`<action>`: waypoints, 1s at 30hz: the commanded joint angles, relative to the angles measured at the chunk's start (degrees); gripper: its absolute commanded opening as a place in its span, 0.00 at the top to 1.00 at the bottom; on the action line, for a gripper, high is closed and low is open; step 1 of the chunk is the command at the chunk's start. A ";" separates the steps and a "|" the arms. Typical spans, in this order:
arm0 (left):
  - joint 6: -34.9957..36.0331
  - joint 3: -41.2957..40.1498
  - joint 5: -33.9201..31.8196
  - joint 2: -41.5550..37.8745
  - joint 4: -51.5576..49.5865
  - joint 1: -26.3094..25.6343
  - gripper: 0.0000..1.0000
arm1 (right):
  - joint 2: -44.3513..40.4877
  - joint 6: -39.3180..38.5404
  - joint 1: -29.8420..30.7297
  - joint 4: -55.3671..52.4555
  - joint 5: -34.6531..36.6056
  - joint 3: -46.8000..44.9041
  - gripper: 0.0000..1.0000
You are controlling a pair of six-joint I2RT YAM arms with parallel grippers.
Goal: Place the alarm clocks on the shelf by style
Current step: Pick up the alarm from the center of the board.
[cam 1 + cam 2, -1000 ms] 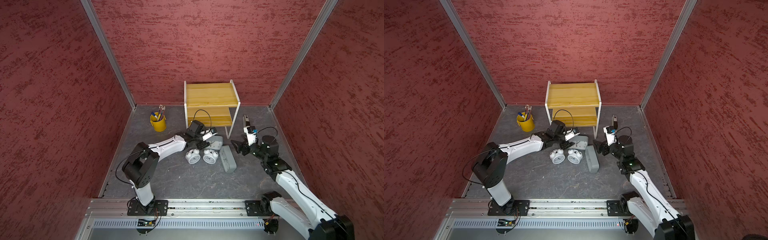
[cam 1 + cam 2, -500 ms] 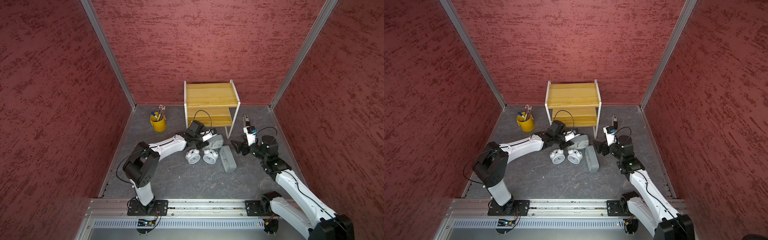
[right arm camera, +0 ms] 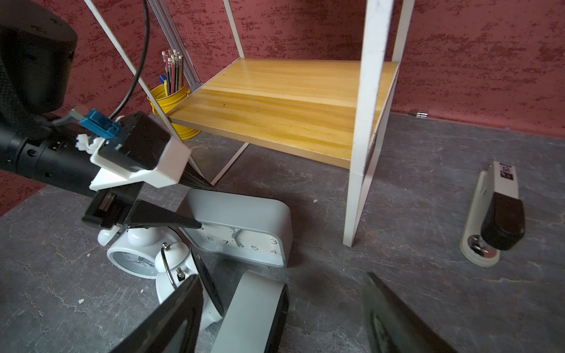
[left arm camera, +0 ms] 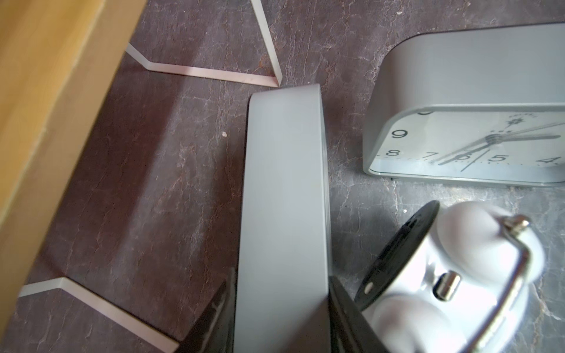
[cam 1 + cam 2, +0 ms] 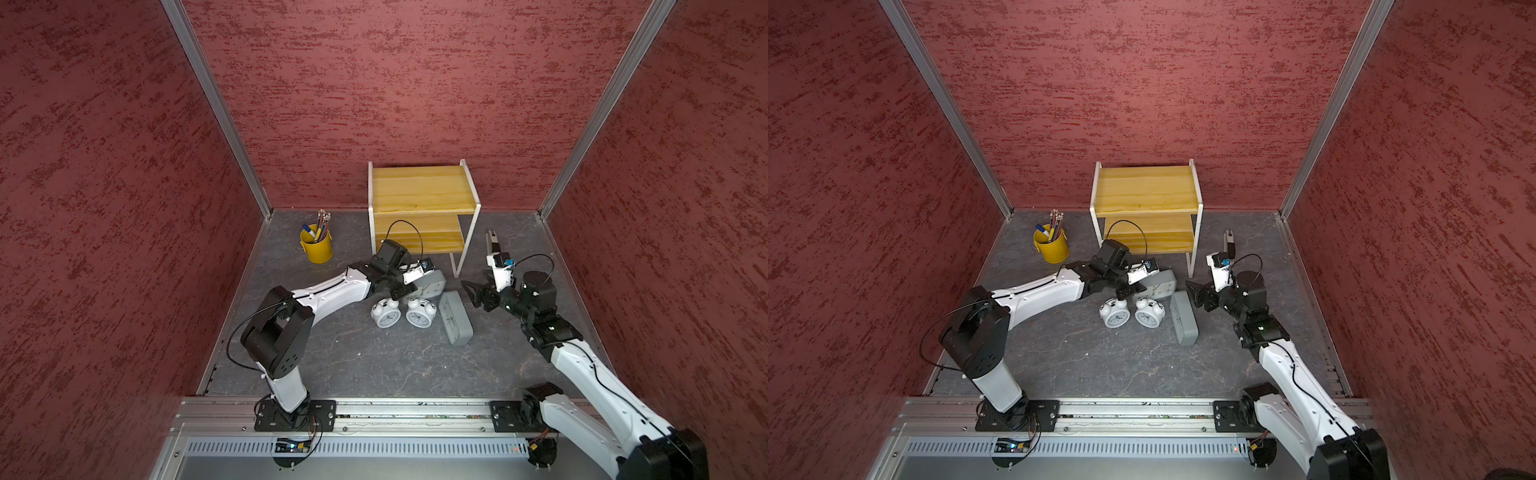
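Left claw (image 5: 411,286) has narrowed over the last second from spread to clamped on the tilted grey clock (image 5: 434,282); the right arm and the other three clocks have not shifted. Both top views: all four clocks are on the counter (image 5: 374,365) in front of the shelf (image 5: 422,187). The tilted grey clock is closest to the shelf, just off its front leg on the right arm's side, with its dial turned away from the shelf. First white bell clock (image 5: 385,314) and second white bell clock (image 5: 420,312) sit side by side farther out from the shelf, dials turned away from the shelf. Second grey clock (image 5: 457,318) is beside them on the right arm's side. Right claw (image 5: 469,293) is spread and holds nothing; it is out from the same shelf leg and points at the second grey clock. A yellow pen bucket (image 5: 316,249) stands beside the shelf on the left arm's side, and a stapler (image 5: 492,241) lies on the right arm's side. Left wrist view: black fingers (image 4: 345,314) press on the front and back of the tilted grey clock's case (image 4: 284,214). One white bell clock is just beside the finger that is farther from the shelf. Right wrist view: the right claw's fingers (image 3: 171,321) stand wide apart. The second grey clock (image 3: 253,311) shows ahead of the gap; contact cannot be told.
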 commanded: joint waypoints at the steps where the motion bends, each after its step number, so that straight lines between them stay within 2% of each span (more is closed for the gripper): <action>1: 0.70 0.29 0.17 -4.99 1.62 0.12 0.85 | -0.92 0.38 0.48 1.37 -0.30 0.00 0.17; 12: 0.35 3.77 -1.17 -11.50 -5.83 0.08 0.87 | -0.60 -0.32 0.47 2.65 -5.25 2.12 0.16; 16: 0.09 6.31 -1.10 -13.28 -10.04 0.17 0.87 | 0.40 -3.78 0.52 2.21 -12.30 4.17 0.07; 23: -0.38 12.87 3.22 -15.26 -21.05 0.12 0.87 | 4.70 -8.67 0.49 2.09 -22.71 8.28 0.06; 30: 1.11 15.15 8.92 -18.43 -25.06 0.10 0.88 | 9.10 -13.22 0.52 -1.97 -28.76 14.09 0.08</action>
